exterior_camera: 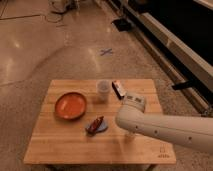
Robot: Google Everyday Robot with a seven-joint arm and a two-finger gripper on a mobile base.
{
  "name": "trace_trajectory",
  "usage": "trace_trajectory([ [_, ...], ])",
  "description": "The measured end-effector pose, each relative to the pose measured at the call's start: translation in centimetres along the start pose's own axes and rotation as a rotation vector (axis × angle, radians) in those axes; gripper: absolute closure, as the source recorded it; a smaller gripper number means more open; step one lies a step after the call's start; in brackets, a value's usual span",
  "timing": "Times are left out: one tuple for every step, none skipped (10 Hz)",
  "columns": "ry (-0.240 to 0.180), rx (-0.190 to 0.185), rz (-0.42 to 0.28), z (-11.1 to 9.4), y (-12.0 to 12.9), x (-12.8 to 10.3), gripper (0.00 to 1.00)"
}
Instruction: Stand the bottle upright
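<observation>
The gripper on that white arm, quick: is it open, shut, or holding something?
Gripper: down at the wooden table, right of middle, hidden under the arm; its state cannot be told.

Robot test space in a lab or industrial hall

A low wooden table (75, 145) stands on polished speckled concrete floor (45, 45), marked with a blue tape cross (106, 51); cables (50, 17) trail at the far end. The gripper (131, 134) hangs just over the table's right side.

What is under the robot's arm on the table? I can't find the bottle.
Under the arm a small clear bottle shows on the wooden table. The gripper, at the arm's front end near the table's right-centre, is covered, and the bottle beneath partly so.
</observation>
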Motion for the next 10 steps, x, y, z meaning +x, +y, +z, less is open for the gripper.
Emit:
trace_trajectory([
  [-0.021,-0.001,0.013,-0.4,-0.3,0.2,0.20],
  [-0.037,-0.009,0.026,-0.4,-0.4,0.5,0.20],
  [-0.076,-0.027,0.053,-0.4,-0.3,1.0,0.20],
  [-0.114,-0.045,0.084,-0.3,-0.1,1.7,0.20],
  [-0.140,-0.066,0.109,-0.2,0.3,2.7,0.20],
  [-0.162,-0.092,0.130,0.0,0.8,3.7,0.20],
  [-0.185,-0.116,0.153,0.3,1.3,4.7,0.20],
  [-0.200,-0.130,0.167,0.5,1.7,5.4,0.20],
  [-0.206,-0.136,0.175,0.6,2.0,5.8,0.20],
  [-0.208,-0.137,0.175,0.6,1.9,5.7,0.20],
])
